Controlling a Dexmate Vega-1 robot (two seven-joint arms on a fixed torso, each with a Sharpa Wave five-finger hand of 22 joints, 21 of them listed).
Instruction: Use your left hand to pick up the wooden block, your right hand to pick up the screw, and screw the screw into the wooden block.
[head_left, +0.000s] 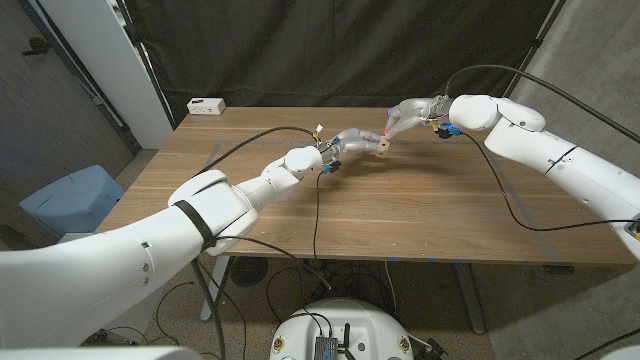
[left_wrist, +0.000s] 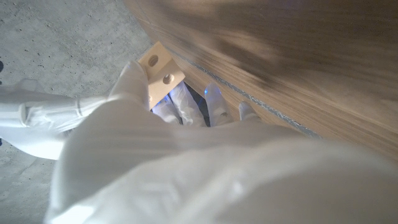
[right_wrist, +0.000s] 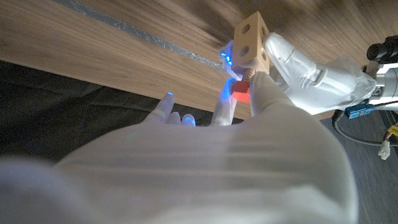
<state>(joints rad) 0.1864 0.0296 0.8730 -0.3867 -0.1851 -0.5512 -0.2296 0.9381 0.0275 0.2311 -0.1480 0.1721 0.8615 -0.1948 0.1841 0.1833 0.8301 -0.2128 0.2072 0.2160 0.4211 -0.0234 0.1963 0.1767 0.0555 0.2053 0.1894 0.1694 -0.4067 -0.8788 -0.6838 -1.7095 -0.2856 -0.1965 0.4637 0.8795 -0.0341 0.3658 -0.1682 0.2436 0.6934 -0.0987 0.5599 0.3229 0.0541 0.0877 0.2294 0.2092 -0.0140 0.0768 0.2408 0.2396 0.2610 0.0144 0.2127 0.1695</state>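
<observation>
My left hand (head_left: 345, 143) holds the pale wooden block (head_left: 383, 148) up above the table's far middle. The block (right_wrist: 250, 45) has round holes in its faces, two of them plain in the left wrist view (left_wrist: 158, 67). My right hand (head_left: 405, 115) meets it from the right and pinches a screw with a red head (right_wrist: 240, 92). The screw's shaft touches the block's underside in the right wrist view. In the head view the red head (head_left: 385, 131) shows just above the block. My left hand (right_wrist: 305, 74) grips the block from the left.
The wooden table (head_left: 420, 210) is bare across its near half. A small white box (head_left: 206, 105) sits at the far left corner. Black cables (head_left: 316, 200) trail from both wrists over the tabletop. A dark curtain hangs behind the table.
</observation>
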